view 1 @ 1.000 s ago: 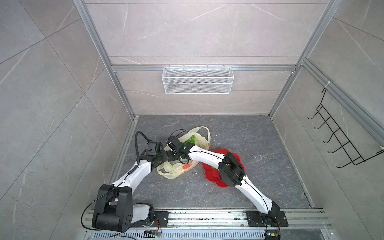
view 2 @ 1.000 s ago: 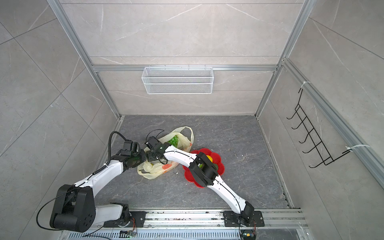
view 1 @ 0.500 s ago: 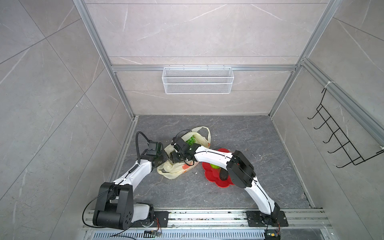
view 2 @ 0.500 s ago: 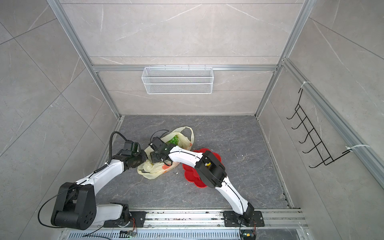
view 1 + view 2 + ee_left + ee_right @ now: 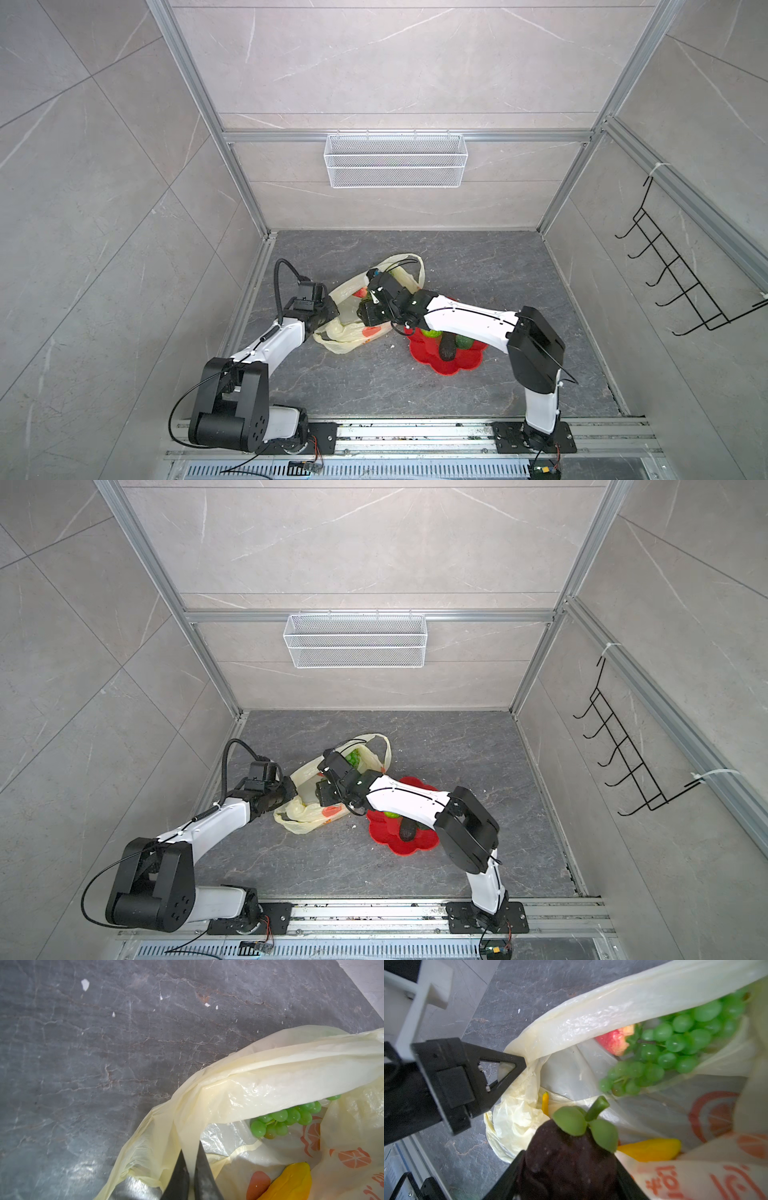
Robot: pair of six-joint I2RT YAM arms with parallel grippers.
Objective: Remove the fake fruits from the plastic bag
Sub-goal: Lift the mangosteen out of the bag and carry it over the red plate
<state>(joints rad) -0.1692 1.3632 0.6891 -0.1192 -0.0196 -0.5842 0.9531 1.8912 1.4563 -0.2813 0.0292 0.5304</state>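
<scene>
My right jaws, spread halfway, grip a dark purple fruit with green leaves at the mouth of the plastic bag. My left jaws are squeezed together on the bag's edge. Farther in lie a yellow banana and green grapes.

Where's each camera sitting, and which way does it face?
Top views: high above the base, facing down on both arms, bag and red plate.
Left wrist: on that arm, looking past the left gripper pinching the bag.
Right wrist: on that arm, looking into the bag past the right gripper holding a dark fruit.
Both wrist views share grapes and banana.
</scene>
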